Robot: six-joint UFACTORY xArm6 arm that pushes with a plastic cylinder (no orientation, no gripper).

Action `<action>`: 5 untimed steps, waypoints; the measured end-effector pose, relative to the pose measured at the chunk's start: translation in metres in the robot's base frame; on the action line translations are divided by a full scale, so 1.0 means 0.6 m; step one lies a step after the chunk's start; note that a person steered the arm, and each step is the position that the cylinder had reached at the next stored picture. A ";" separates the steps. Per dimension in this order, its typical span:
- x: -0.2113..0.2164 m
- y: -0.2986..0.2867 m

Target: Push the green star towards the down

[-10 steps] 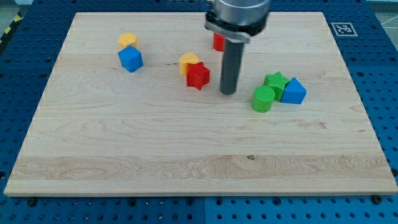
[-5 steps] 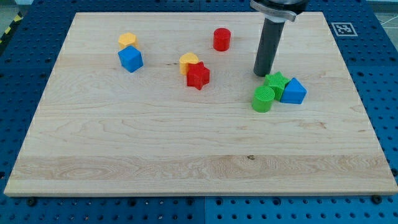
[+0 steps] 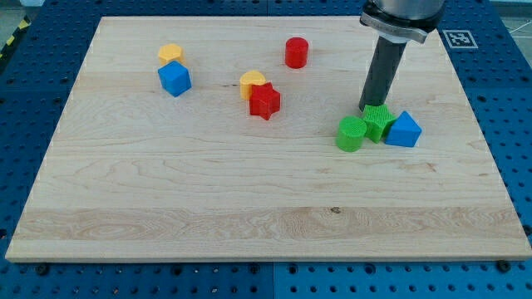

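A: Start with what sits closest to the view's bottom.

B: The pale wooden desk (image 3: 249,216) has a wide stretch of plain board there. The first things going up are three blocks in a row right of centre: a green plastic cylinder (image 3: 352,133) on the left, the green plastic star (image 3: 380,121) in the middle, and a blue plastic block with a peaked top (image 3: 405,129) on the right. The star touches both neighbours.

A: And the tool?

B: It is a straight dark rod with no jaws, so it neither opens nor closes and grips nothing. My tip (image 3: 371,107) rests on the board just above the green star, right at its upper edge, apparently touching it. The rod rises toward the view's top into a grey collar.

A: What lies further up?

B: Left of centre, a red plastic star (image 3: 265,101) with a yellow rounded block (image 3: 252,83) touching its upper-left side. Further left, a blue plastic cube (image 3: 174,79) with another yellow block (image 3: 170,55) just above it. Highest is a red plastic cylinder (image 3: 296,52), standing alone, well apart from my tip.
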State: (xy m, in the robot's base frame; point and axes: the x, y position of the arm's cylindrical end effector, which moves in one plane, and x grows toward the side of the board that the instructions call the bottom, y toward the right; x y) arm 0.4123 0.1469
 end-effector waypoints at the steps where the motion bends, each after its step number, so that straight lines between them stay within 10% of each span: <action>1: 0.004 0.000; 5: 0.035 0.021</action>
